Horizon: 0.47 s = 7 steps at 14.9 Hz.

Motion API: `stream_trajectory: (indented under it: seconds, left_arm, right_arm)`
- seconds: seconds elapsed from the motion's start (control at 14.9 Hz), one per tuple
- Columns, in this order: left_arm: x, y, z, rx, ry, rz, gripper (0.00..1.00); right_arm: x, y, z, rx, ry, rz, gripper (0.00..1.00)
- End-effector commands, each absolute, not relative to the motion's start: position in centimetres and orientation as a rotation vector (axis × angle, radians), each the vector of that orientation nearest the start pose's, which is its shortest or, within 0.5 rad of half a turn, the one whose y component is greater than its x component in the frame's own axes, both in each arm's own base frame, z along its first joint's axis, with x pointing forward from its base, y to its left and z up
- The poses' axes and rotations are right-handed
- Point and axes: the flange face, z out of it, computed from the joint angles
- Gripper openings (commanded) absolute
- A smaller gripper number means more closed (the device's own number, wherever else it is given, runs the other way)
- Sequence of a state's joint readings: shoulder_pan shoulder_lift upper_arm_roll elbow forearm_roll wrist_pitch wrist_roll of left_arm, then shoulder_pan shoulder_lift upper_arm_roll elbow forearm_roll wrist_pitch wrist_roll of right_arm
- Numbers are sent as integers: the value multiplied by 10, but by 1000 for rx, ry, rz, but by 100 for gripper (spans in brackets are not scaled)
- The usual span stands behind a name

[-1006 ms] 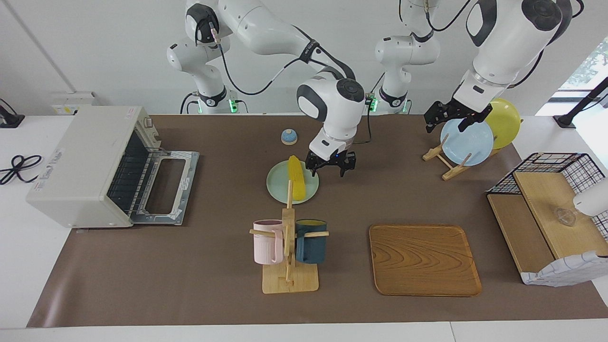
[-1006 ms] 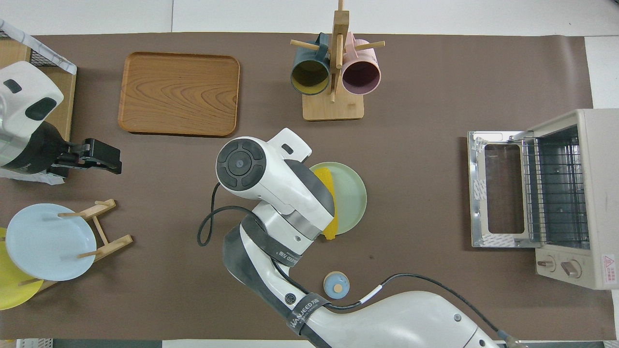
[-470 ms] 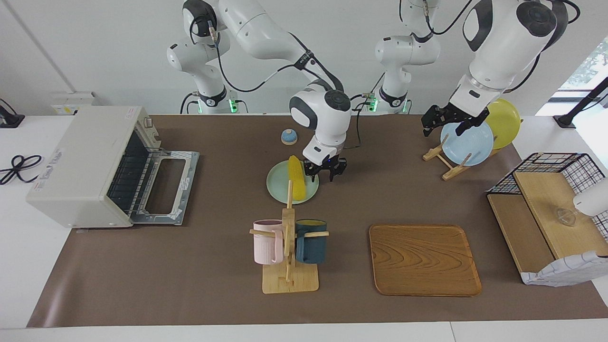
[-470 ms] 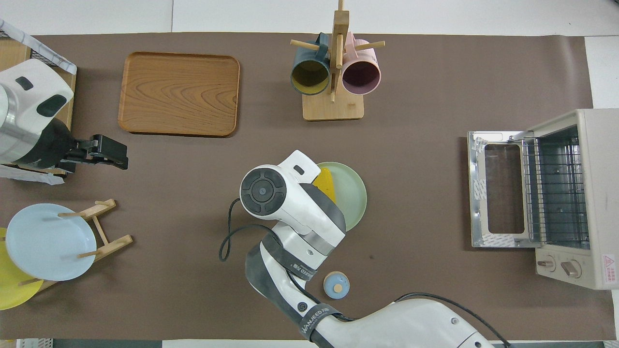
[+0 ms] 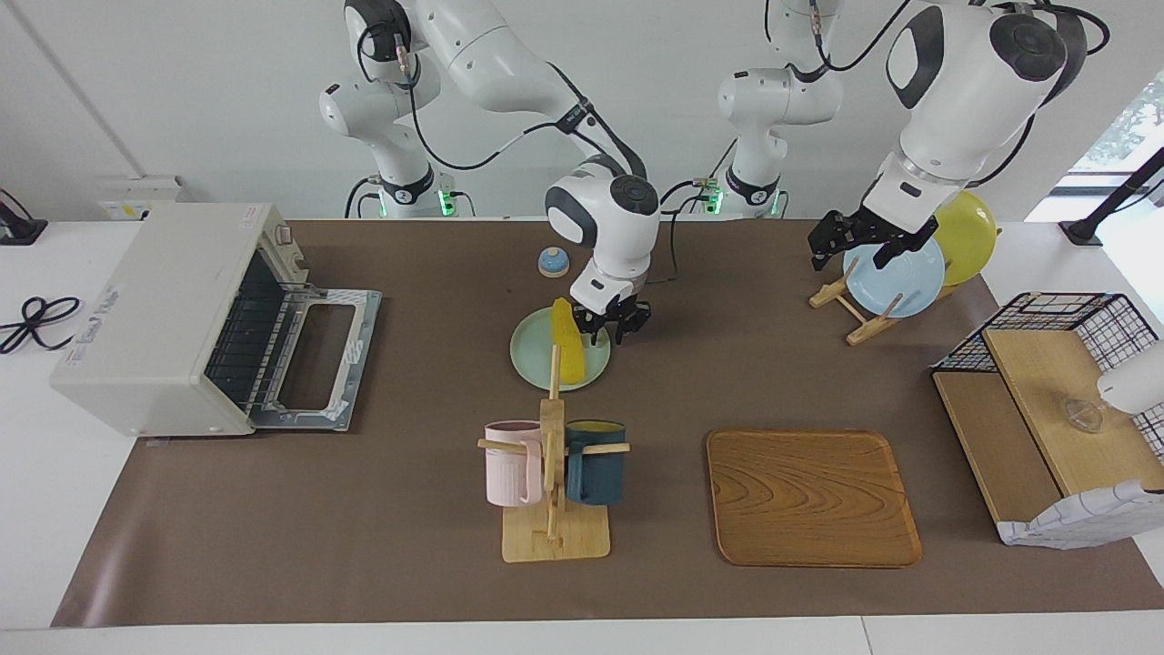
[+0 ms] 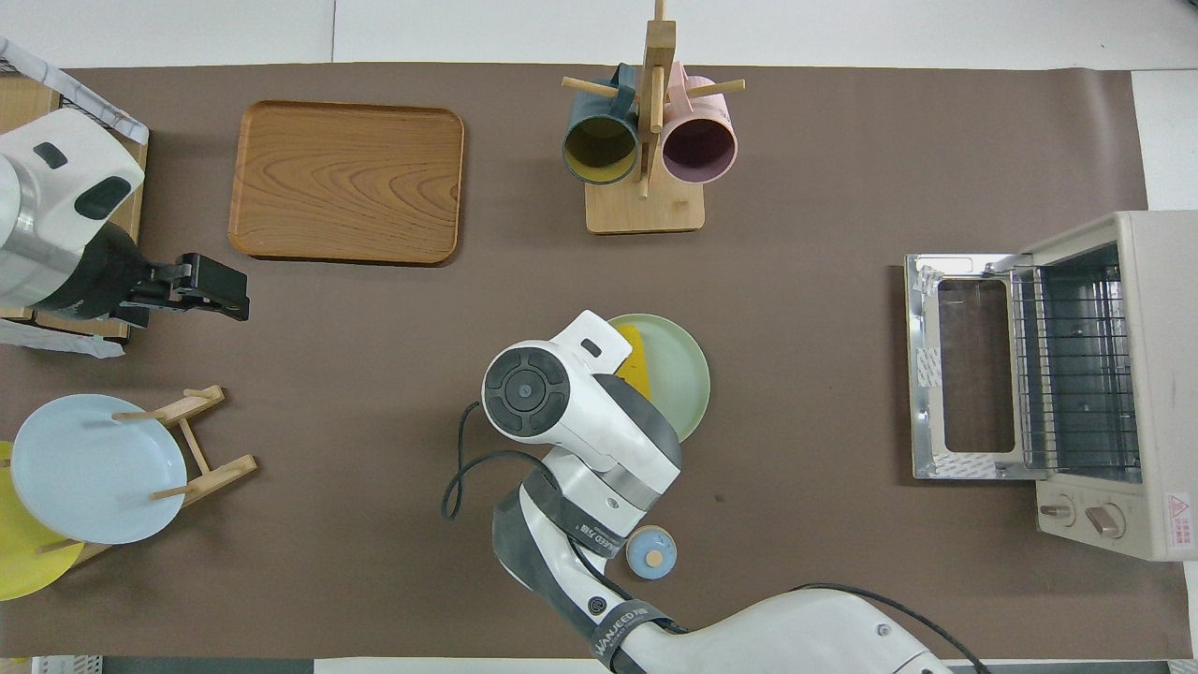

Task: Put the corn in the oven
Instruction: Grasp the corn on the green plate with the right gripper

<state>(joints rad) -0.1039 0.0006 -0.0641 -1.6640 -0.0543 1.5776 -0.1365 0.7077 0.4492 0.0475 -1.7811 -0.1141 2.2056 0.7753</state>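
On a pale green plate (image 5: 536, 364), bright yellow corn (image 5: 567, 350), lengthwise

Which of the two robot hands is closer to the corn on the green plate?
The right. The right gripper is down at the green plate, right beside the corn. The left gripper waits up high, toward the left arm's end of the table.

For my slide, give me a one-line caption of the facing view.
Right gripper reaches the corn on a green plate; oven open, left gripper waiting.
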Motion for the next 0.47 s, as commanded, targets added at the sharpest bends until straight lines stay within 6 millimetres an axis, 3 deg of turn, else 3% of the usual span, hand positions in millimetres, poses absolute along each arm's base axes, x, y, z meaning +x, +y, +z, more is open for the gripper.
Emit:
stream_trajectory:
  seconds: [0.0,0.13,0.27,0.4]
  left_arm:
    - [542,-106,583,-3157,87,118,100]
    - [541,-106,583,-3157,87,118,100]
    - [541,-105,584,-3159,80,116,100]
    - [542,-100,584,-3161,63,114,100]
  right_arm:
    - [471,436,306,-3202,-86,-75,34]
    - [471,436,308,-3196,-86,-83,28]
    - [471,436,306,-3192,-87,-88,14]
    - [468,435,301,-3181,-91,-101,9]
